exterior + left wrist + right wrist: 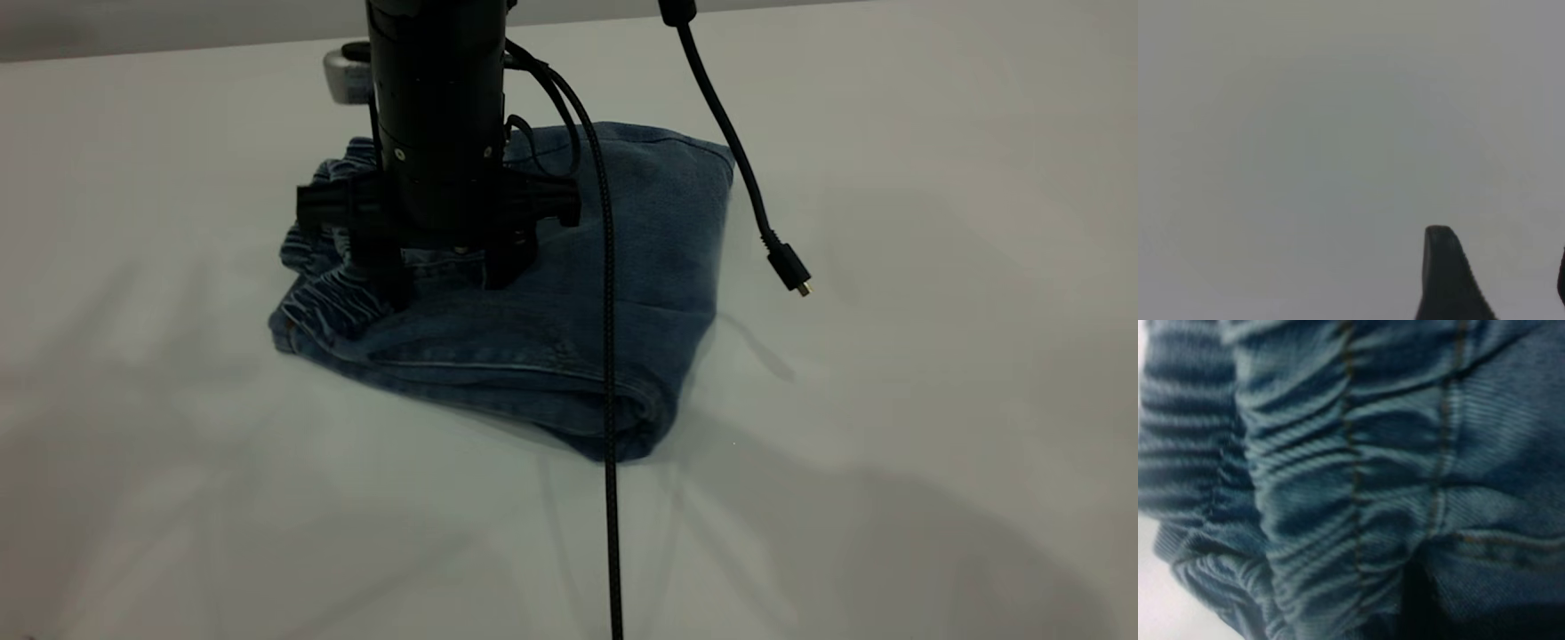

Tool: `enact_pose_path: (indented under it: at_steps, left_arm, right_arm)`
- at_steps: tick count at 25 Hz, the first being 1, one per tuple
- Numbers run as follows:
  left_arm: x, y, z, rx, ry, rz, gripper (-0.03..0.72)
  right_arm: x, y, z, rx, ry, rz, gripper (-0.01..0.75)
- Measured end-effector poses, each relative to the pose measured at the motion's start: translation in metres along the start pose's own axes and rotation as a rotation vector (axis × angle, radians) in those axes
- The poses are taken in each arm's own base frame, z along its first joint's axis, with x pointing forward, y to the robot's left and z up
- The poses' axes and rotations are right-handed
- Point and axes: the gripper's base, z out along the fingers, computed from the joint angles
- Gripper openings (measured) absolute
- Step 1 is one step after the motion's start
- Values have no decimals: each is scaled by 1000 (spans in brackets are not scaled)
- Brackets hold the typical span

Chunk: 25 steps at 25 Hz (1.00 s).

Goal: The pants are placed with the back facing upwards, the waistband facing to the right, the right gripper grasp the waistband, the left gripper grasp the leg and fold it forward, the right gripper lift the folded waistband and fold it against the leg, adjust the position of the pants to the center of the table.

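On white table [933,267], folded blue denim pants [569,329], gathered waistband [1338,487] leftward

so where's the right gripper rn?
Exterior view: the right gripper is down on the folded pants, fingers apart, at their gathered waistband on the bundle's left side; its wrist view shows mostly denim.

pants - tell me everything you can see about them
The pants are blue denim, faded, with orange stitching and a gathered elastic waistband. They lie folded into a compact, roughly square bundle on the white table, waistband end toward the exterior view's left, a thick rounded fold at the near corner. The right gripper stands upright on top near the waistband, fingers apart and touching the cloth. A black braided cable hangs across in front of them. The right wrist view shows the ruched waistband close up.
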Motion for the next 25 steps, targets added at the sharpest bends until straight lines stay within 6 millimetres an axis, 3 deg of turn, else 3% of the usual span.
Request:
enact_pose_path:
  at_steps: [11,16,20,25]
  left_arm:
    - [0,0,0,0,0,0,372]
    - [0,0,0,3,-2,-1,372]
    - [0,0,0,3,-2,-1,372]
    - [0,0,0,3,-3,0,372]
  right_arm:
    - [11,-8,-2,67,138,-335,409]
    - [13,-9,-6,77,161,-387,409]
    - [7,-4,-24,70,142,-390,408]
    - [-9,10,-64,35,66,-398,408]
